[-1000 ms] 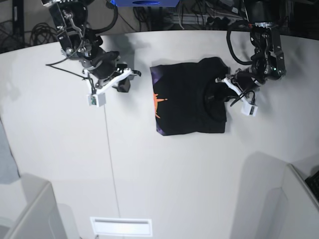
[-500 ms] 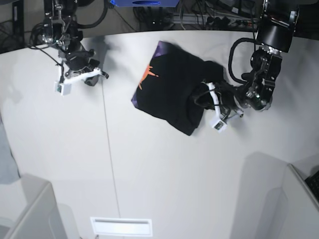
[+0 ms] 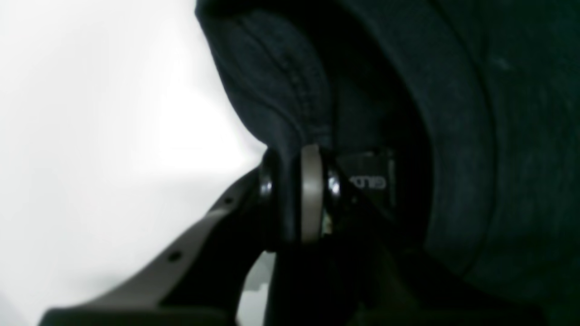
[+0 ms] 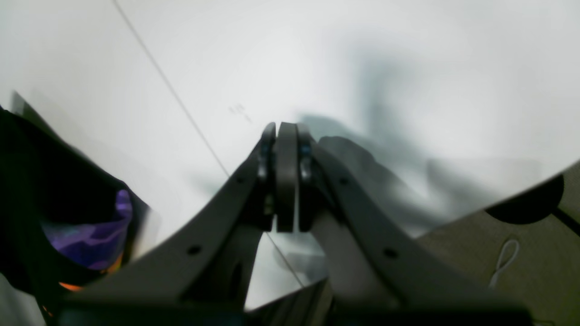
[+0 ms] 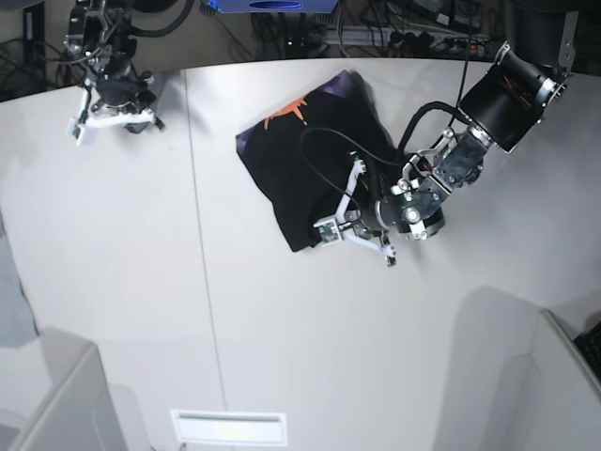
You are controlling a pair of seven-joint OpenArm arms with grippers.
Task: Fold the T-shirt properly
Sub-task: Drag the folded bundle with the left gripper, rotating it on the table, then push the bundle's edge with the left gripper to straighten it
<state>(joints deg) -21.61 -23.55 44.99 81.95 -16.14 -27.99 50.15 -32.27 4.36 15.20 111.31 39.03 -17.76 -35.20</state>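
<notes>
Only one bit of lettering shows: pale letters on the small black fabric neck label (image 3: 369, 176) inside the black cloth T-shirt (image 3: 476, 113), partly readable as "GILD".

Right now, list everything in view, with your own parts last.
T-shirt: one, black with purple-and-orange print, folded on the table's far middle.
Neck label: one, black, beside the left fingers.
Table: one, white, thin seam line down its left part.
Cables: several, dark, behind the table.
Left gripper: one, grey fingers shut on the T-shirt's near edge.
Right gripper: one, grey fingers shut, empty, over the far-left corner.
</notes>
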